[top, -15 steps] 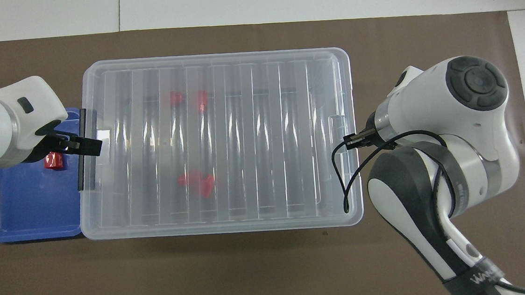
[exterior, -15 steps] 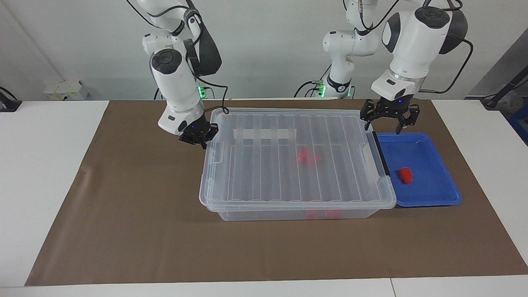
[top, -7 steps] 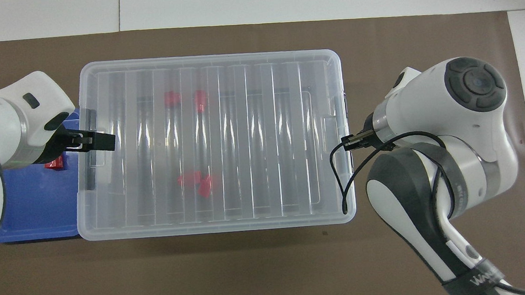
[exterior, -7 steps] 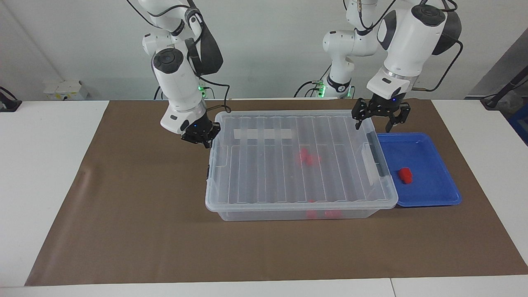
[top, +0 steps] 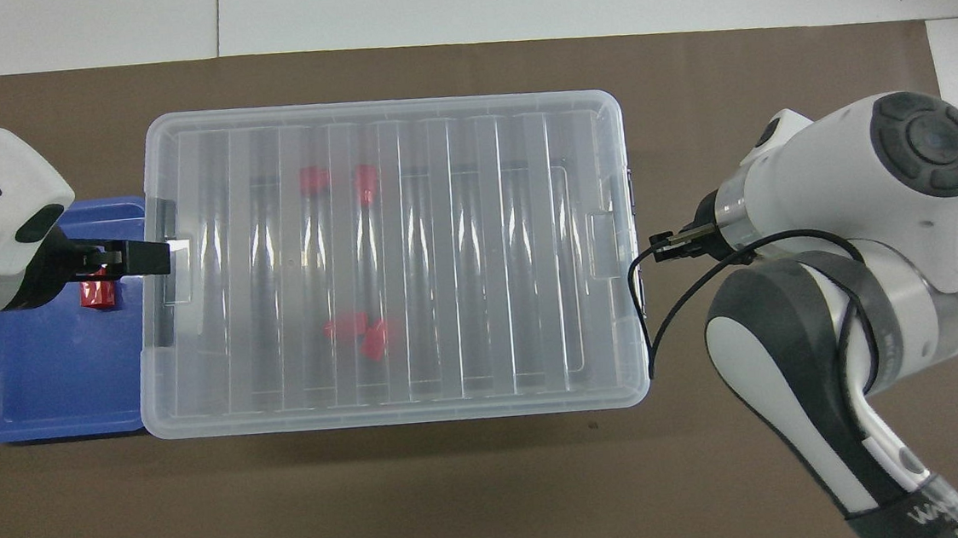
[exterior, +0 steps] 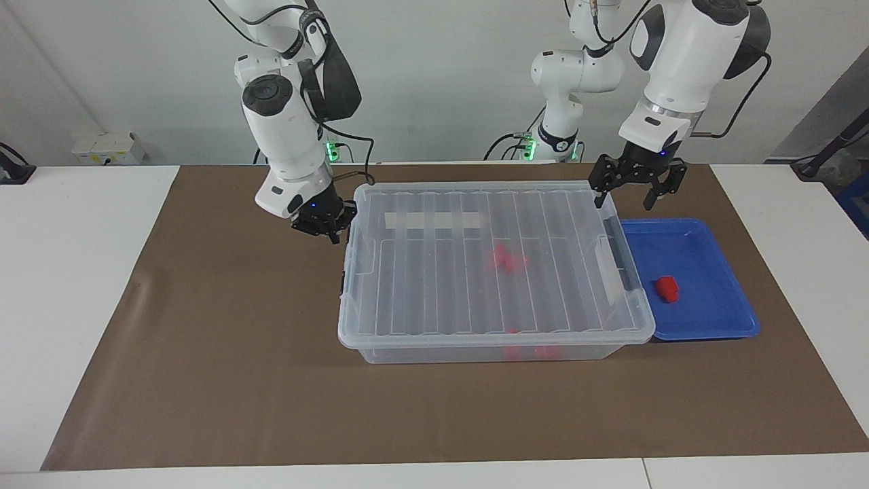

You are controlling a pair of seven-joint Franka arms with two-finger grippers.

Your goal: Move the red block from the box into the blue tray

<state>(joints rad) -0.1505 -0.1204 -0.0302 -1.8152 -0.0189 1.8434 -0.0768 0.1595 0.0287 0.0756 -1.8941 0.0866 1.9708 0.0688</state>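
Box: clear lidded bin (exterior: 492, 265) (top: 384, 259) at the centre of both frames, lid seated flat on the base, white strip on the lid toward the upper left of the lid in the facing view.
Red block: one small block (exterior: 667, 288) (top: 96, 292) lying inside the blue tray, at centre right of the facing view; partly covered by the gripper in the overhead view.
Blue tray: shallow tray (exterior: 706, 319) (top: 44, 397) just beside the box at the left arm's end of the table, its edge tucked under the box rim.
Other red blocks: a cluster (exterior: 506, 258) (top: 360, 334) seen through the lid near the box's middle, and a pair (exterior: 533, 352) (top: 335, 182) at the box wall farther from the robots.
Left gripper: (exterior: 635, 189) (top: 115, 262) raised over the seam between box end and tray, fingers spread wide, holding nothing.
Right gripper: (exterior: 324, 227) (top: 669, 241) just off the box's other end, upper left of the box in the facing view; fingers shut.
Surface: brown mat (exterior: 224, 380) (top: 462, 493) over a white table (exterior: 75, 272).
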